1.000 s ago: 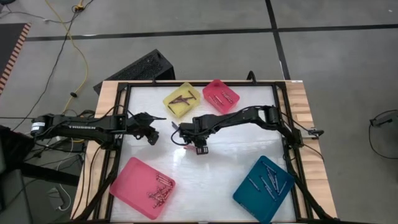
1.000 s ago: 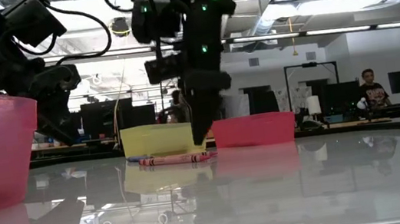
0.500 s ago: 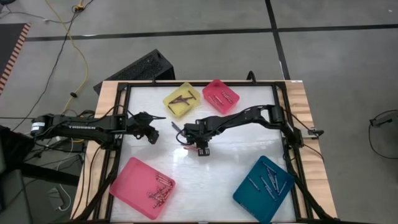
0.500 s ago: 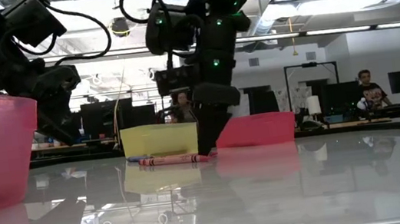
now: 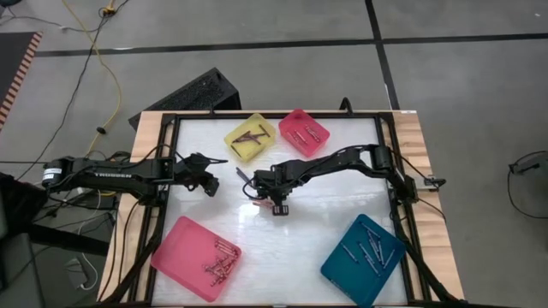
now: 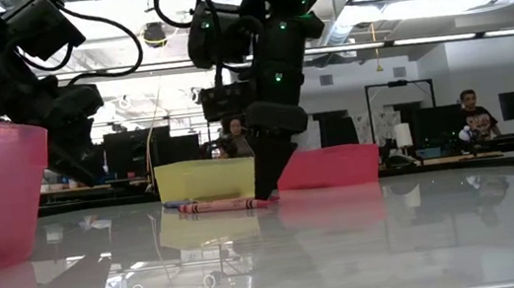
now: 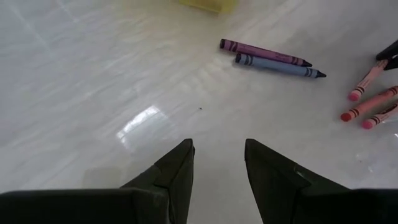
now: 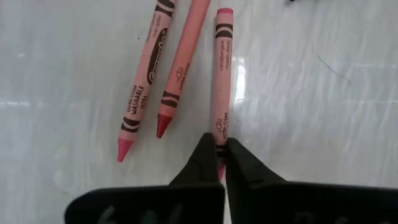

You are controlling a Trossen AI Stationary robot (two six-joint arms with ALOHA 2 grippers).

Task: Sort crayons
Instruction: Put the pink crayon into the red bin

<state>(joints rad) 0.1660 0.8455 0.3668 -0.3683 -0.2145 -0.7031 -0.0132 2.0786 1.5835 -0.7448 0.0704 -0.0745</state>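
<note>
The right gripper (image 8: 219, 151) is down at the middle of the glossy white table (image 5: 325, 214), and its two dark, wedge-shaped fingers are pressed together on the lower end of one pink crayon (image 8: 221, 74), a thin round stick with a paper wrapper and black bands. Just beside it lie two more crayons (image 8: 163, 68) of the same pink and red tone, flat on the table, close to each other but not gripped. The left gripper (image 7: 217, 165) hovers over the left part of the table with its pointed fingers apart and nothing between them. Ahead of it a purple crayon (image 7: 264, 52) and a grey-blue crayon (image 7: 280, 65) lie side by side, almost parallel. Other crayons are already in the square plastic trays: the yellow tray (image 5: 251, 137) and the small pink tray (image 5: 304, 131) at the far edge, the large pink tray (image 5: 195, 257) at the near left and the teal tray (image 5: 363, 258) at the near right.
</note>
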